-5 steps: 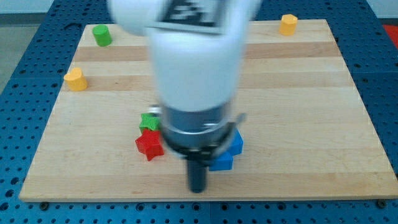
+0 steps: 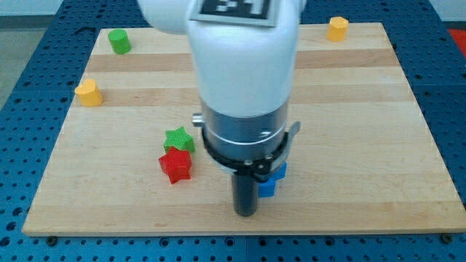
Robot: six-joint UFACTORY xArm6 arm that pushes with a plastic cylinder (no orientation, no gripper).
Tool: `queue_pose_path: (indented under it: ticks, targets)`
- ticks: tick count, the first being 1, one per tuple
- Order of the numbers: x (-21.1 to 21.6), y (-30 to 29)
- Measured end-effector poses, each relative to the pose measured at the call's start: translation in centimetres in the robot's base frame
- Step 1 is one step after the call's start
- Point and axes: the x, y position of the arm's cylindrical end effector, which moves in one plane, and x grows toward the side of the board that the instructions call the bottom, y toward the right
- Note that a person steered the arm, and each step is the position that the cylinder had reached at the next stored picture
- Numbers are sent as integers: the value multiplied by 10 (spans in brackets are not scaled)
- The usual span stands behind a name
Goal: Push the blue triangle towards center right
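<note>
Camera view has the claw, really just my tip (image 2: 246, 213), a bare rod with nothing to open or close, down near the worktop's (image 2: 364, 160) bottom edge. The blue triangle (image 2: 271, 180) sits touching or just beside it on the view's right, mostly hidden by the arm, so which blue piece is which I can't tell. Red star (image 2: 175, 166) and green star (image 2: 178, 138) sit off to the view's left. Risk: an off-centre shove could spin the triangle away or drag a neighbouring blue piece along.
</note>
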Motion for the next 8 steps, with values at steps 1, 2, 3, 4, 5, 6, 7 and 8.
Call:
queue_pose_path:
  ticks: [1, 2, 3, 4, 5, 6, 7, 8]
  targets:
    - [2, -18]
    - [-3, -57]
    - [-30, -63]
    - [-31, -40]
    - [-5, 2]
    - [2, 49]
    - [-16, 90]
    - [-41, 108]
